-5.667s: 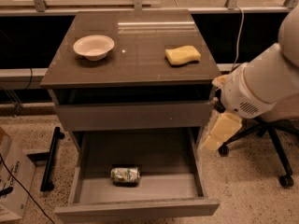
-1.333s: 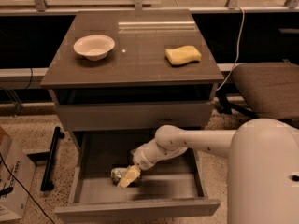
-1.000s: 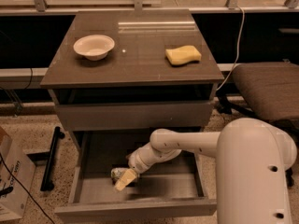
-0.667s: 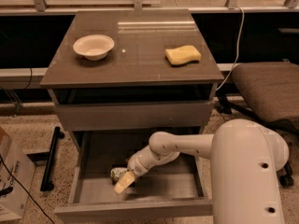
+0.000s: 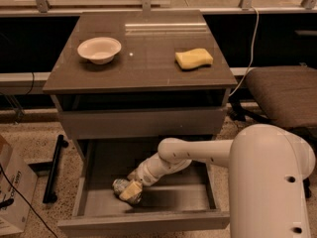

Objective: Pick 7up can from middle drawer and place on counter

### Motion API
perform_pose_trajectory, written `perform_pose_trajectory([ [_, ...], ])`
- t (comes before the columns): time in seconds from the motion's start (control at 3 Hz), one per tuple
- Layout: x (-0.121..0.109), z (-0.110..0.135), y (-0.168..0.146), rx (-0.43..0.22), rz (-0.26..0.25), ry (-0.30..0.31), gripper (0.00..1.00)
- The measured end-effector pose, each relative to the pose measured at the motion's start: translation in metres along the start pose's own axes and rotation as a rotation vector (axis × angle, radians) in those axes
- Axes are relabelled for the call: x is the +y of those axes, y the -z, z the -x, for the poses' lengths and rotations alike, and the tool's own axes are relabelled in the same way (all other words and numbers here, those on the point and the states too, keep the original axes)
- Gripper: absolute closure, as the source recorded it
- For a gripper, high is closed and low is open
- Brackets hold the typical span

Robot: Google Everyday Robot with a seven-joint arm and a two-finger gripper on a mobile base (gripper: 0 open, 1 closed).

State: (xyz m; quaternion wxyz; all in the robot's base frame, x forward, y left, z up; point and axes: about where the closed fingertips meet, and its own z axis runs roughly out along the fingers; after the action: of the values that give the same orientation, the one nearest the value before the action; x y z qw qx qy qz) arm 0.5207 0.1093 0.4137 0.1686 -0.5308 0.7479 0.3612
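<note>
The middle drawer (image 5: pixel 143 220) is pulled open below the counter (image 5: pixel 143 58). The 7up can (image 5: pixel 119 186) lies on its side on the drawer floor, left of centre, mostly covered by my gripper. My gripper (image 5: pixel 130 190) reaches down into the drawer from the right, with its pale fingers (image 5: pixel 130 191) at the can and over its right part. My white arm (image 5: pixel 198 155) stretches across the drawer from the lower right.
A white bowl (image 5: pixel 99 49) sits on the counter at the left and a yellow sponge (image 5: pixel 193 58) at the right. A padded chair (image 5: pixel 282 93) stands to the right of the cabinet. A cardboard box (image 5: pixel 12 192) and a black bar (image 5: pixel 53 170) are on the floor at the left.
My arm has come from outside the drawer down into it. Over the last second my gripper has shifted slightly left and lower onto the can. The can has turned askew and shifted slightly left.
</note>
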Motion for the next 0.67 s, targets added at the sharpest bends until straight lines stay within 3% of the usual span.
perform_pose_trajectory([
  [0.67, 0.018, -0.004, 0.001, 0.025, 0.005, 0.008, 0.84],
])
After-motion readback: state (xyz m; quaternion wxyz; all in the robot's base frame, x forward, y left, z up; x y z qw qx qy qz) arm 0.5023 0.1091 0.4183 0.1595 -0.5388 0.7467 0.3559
